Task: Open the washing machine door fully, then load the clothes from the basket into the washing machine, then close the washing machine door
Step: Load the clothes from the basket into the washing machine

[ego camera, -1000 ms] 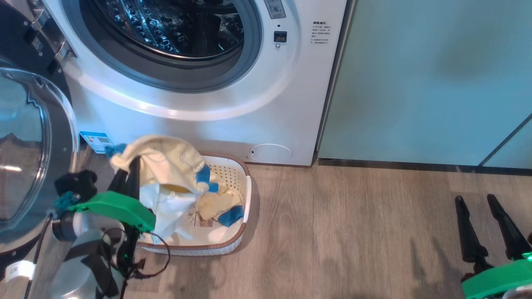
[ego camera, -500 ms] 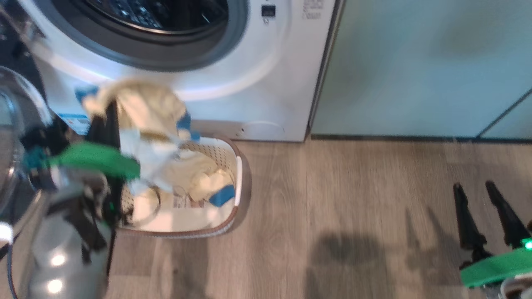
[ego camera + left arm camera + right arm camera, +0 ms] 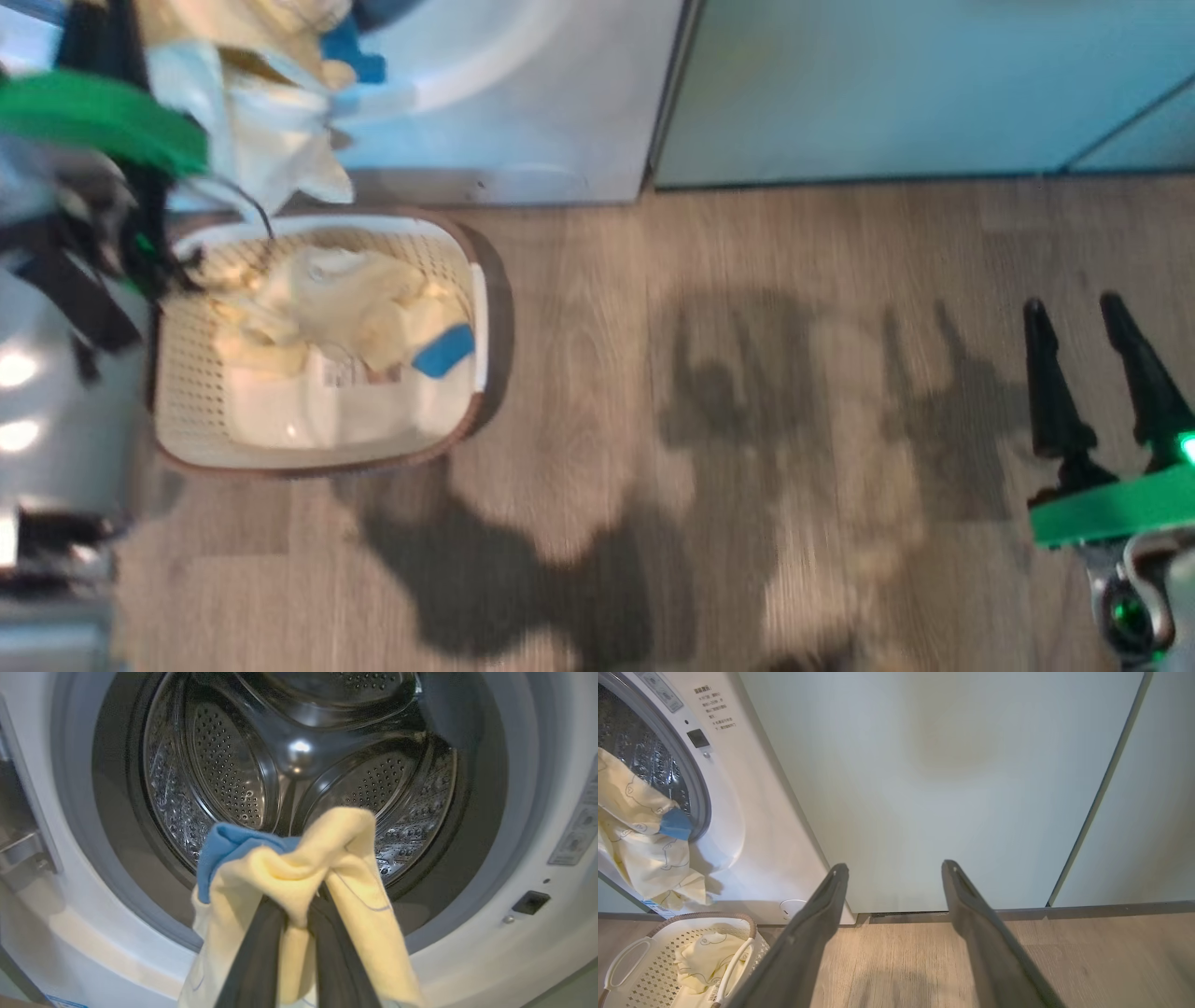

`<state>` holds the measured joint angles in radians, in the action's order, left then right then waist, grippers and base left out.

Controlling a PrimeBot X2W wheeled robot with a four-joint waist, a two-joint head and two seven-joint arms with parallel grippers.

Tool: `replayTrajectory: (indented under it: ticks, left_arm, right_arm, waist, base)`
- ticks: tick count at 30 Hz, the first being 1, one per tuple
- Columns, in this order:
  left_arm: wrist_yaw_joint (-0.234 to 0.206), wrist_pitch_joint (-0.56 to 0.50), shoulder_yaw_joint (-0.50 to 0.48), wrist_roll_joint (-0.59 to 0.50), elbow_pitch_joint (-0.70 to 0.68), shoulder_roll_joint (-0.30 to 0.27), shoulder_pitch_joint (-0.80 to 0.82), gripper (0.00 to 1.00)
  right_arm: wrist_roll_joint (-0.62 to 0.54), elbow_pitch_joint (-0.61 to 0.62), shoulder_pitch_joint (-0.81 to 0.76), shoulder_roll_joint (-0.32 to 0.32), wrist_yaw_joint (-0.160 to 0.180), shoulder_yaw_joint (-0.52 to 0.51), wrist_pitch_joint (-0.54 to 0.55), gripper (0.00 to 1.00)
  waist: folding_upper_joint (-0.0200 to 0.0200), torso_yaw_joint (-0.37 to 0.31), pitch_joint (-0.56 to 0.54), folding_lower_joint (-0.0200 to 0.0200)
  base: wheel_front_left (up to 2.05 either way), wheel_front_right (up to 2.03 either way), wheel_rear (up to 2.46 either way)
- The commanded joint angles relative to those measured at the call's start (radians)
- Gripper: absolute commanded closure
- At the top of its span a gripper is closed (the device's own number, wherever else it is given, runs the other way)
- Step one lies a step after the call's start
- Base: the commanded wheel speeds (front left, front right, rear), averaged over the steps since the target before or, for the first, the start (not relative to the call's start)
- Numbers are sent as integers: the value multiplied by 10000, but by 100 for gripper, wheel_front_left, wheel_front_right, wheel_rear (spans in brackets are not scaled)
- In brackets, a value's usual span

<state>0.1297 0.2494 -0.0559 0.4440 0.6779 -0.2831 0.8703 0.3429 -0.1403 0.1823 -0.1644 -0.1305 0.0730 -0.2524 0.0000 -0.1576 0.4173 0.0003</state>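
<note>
The only print on the washing machine (image 3: 738, 812) is a small block of dark characters (image 3: 712, 709) right of its opening, above a little dark square window (image 3: 698, 738), and it is too small to read. A grey label plate (image 3: 658, 690) higher up is just as illegible, and a blue sticker (image 3: 656, 906) peeks out low on the front. The left gripper (image 3: 299, 903) is clamped on a cream garment (image 3: 299, 868), soft, crumpled and printed with faint outline bears. One blue cuff (image 3: 224, 844) is folded over the top, and the garment hangs right in front of the opening, before the perforated steel drum (image 3: 224, 774) and its smooth grey gasket ring (image 3: 112, 826). One basket (image 3: 317, 467) stands on the wood-grain floor (image 3: 747, 280) just before the machine's base. It is rounded-rectangular cream plastic with pierced walls, a brown rim and two white loop handles (image 3: 626, 959). In it lie more crumpled cream clothes (image 3: 345, 299), one blue piece (image 3: 443, 350) and a sticker (image 3: 359, 373) whose print is blurred. The right gripper (image 3: 894, 865) hangs well to the machine's right with nothing in it, its two long dark tapered fingers spread wide, facing two flat pale green cabinet panels (image 3: 948, 765).
</note>
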Motion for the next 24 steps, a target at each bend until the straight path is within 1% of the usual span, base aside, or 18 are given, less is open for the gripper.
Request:
replayTrajectory:
  ticks: [1,5,8,9,16,21,24]
  left_arm:
    - [9,-166,-158,408,-75,-681,754,100]
    - [9,-534,120,908,405,-1218,1879,100]
    - [9,-806,526,1176,653,-1555,2738,100]
    - [9,-806,526,1176,653,-1555,2738,100]
    - [9,-964,1609,1464,1098,-2051,4431,100]
    - [9,-928,2018,1660,1711,-2350,5586,100]
    - [9,-803,2295,1565,2120,-2506,6273,100]
  right_arm:
    - [65,335,332,-88,-2,105,-94,0]
    - [74,428,687,-63,-2,-70,-94,0]
    - [72,515,938,-67,-2,-205,-94,0]
    - [72,515,938,-67,-2,-205,-94,0]
    - [77,669,1469,12,-2,-334,-94,0]
    - [84,688,1785,137,-2,-276,-94,0]
    - [85,664,1931,180,-2,-164,-94,0]
  waist:
    - [0,-343,614,-3]
    - [0,-510,1234,-3]
    - [0,-583,1782,-3]
    - [0,-583,1782,-3]
    - [0,-713,2907,-3]
    - [0,-910,3526,-3]
    - [0,-1038,3795,-3]
  base:
    - [0,0,0]
    - [0,0,0]
    - [0,0,0]
    - [0,0,0]
    - [0,0,0]
    - [0,0,0]
    - [0,0,0]
